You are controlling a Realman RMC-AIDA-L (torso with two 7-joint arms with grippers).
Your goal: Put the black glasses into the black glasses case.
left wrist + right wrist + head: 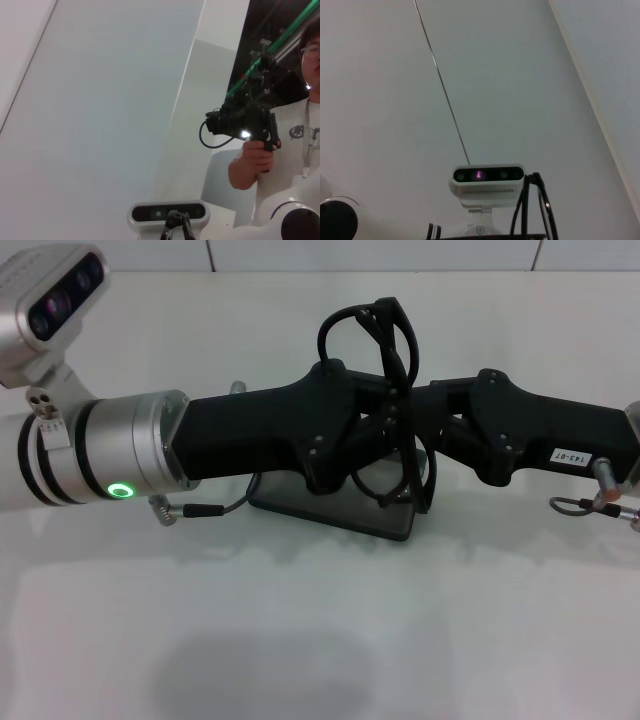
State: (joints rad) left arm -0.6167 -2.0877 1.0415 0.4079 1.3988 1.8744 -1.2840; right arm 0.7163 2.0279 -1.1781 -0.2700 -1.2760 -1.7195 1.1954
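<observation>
- Table (320,640): the white top lies bare in front of the arms, with open room toward the near edge; a wall (300,255) bounds the far edge.
- Case (335,508): rests on the table under both grippers, largely hidden, only its near edge showing.
- Glasses (395,390): held above the case between the two grippers, frame standing on end, one lens high, the other low.
- Left gripper (375,430): reaches level from the left, clamped on the glasses.
- Right gripper (425,430): reaches from the right, meeting the frame; grip cannot be told.
</observation>
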